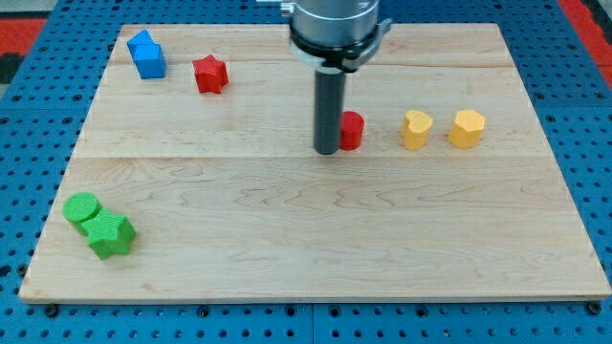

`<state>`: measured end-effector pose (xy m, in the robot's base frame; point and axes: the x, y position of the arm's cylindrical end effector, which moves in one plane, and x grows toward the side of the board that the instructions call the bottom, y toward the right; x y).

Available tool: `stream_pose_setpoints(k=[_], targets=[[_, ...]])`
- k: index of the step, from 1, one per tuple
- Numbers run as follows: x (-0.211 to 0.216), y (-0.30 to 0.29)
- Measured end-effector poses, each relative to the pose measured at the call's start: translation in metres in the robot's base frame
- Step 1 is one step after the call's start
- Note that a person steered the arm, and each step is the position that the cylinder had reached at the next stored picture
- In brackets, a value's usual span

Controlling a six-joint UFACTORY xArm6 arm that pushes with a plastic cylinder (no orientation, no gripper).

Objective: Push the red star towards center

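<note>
The red star [209,74] lies near the view's top left on the wooden board [316,229]. My tip [327,150] rests on the board near its middle, well to the right of the red star and a little lower. A red round block [352,130] sits just right of the rod, partly hidden behind it; I cannot tell if they touch.
A blue block pair [147,54] sits left of the red star at the top left corner. Two yellow blocks [416,129] [467,128] lie right of the red round block. A green cylinder [82,207] and green star [110,234] sit at the bottom left.
</note>
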<state>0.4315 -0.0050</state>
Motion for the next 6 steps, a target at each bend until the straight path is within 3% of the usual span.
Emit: stream_pose_setpoints(k=[1,3,5,6], targets=[[-0.013,-0.042],[-0.017,0.016],[-0.031,-0.069],[-0.067,-0.055]])
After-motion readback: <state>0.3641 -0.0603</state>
